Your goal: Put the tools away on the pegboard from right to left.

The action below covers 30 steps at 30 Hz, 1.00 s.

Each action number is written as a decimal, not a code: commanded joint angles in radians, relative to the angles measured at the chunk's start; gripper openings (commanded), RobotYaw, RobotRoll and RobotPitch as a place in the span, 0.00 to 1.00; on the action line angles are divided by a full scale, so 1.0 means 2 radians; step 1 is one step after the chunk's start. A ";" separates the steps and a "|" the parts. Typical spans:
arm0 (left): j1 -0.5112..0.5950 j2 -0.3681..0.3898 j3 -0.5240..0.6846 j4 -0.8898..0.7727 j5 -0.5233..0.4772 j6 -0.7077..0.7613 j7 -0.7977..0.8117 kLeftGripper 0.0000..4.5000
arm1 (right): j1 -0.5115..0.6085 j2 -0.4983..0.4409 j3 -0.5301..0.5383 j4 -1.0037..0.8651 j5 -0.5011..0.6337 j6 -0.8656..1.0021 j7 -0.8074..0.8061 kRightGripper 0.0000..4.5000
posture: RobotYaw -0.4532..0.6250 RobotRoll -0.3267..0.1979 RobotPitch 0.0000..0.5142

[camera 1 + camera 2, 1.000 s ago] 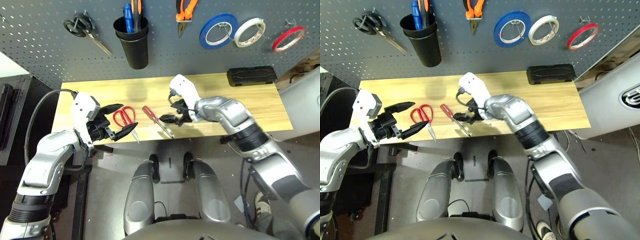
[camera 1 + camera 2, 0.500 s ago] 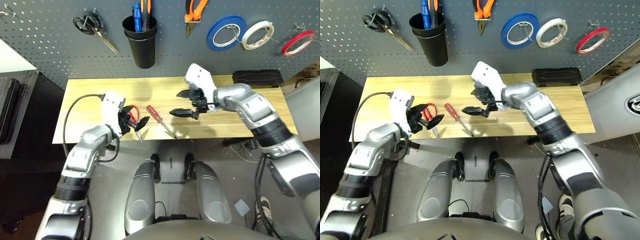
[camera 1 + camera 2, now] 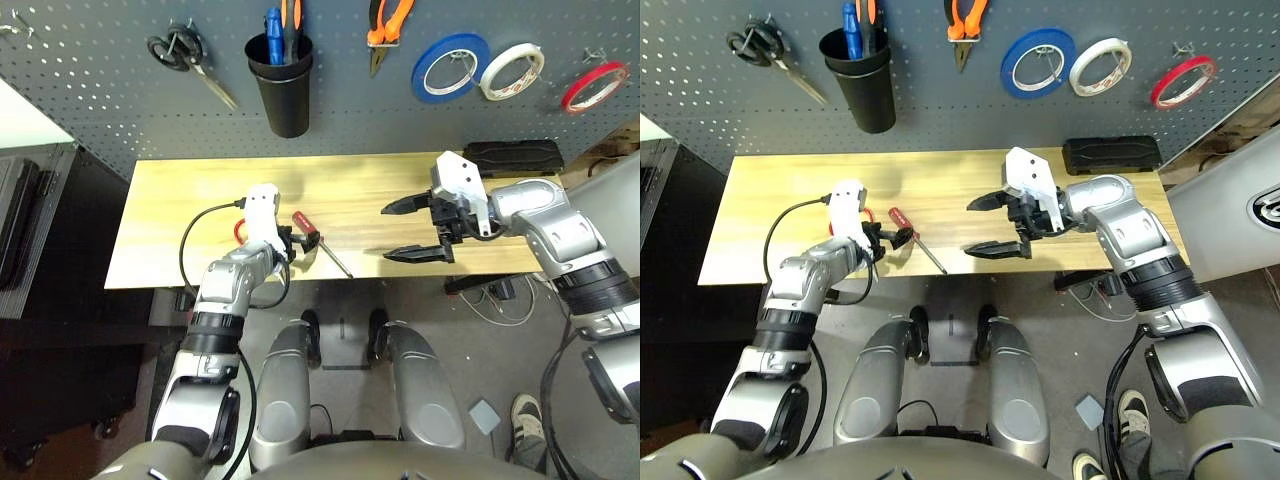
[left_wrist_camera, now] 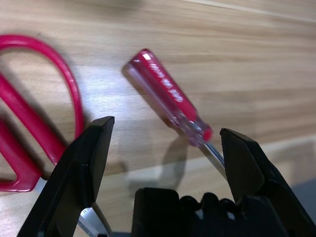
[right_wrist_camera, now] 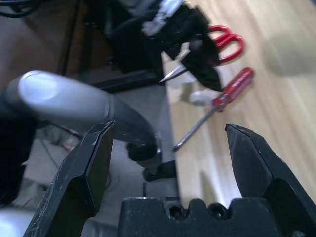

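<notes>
Nearest, along the front edge of the light wooden worktop (image 3: 180,195), our left gripper (image 3: 291,243) spreads wide over the red-handled screwdriver (image 3: 304,224), red-handled scissors (image 4: 29,123) just beside; our right gripper (image 3: 410,230) hangs wide and empty over the bare front right; behind, the pegboard (image 3: 90,90) carries orange-handled pliers (image 3: 384,27) and the thin red tape ring (image 3: 594,86).
</notes>
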 commanded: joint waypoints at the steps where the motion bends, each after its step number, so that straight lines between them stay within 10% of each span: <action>1: -0.010 -0.017 0.010 0.032 0.004 -0.008 0.022 1.00 | 0.020 -0.013 -0.007 0.014 -0.004 -0.024 0.020 0.99 | 0.39 0.62 0.64; 12: -0.065 -0.047 0.016 0.132 0.017 -0.044 0.061 1.00 | 0.031 -0.018 -0.012 0.037 -0.019 -0.053 0.021 0.99 | 0.37 0.62 0.66; 23: -0.081 -0.065 0.003 0.195 0.038 -0.107 0.065 0.20 | 0.019 -0.012 -0.016 0.031 -0.014 -0.040 0.015 1.00 | 0.37 0.62 0.66; 30: -0.081 -0.064 -0.012 0.163 0.046 -0.103 0.054 0.18 | 0.020 -0.026 -0.026 0.042 -0.013 -0.048 0.027 1.00 | 0.38 0.62 0.67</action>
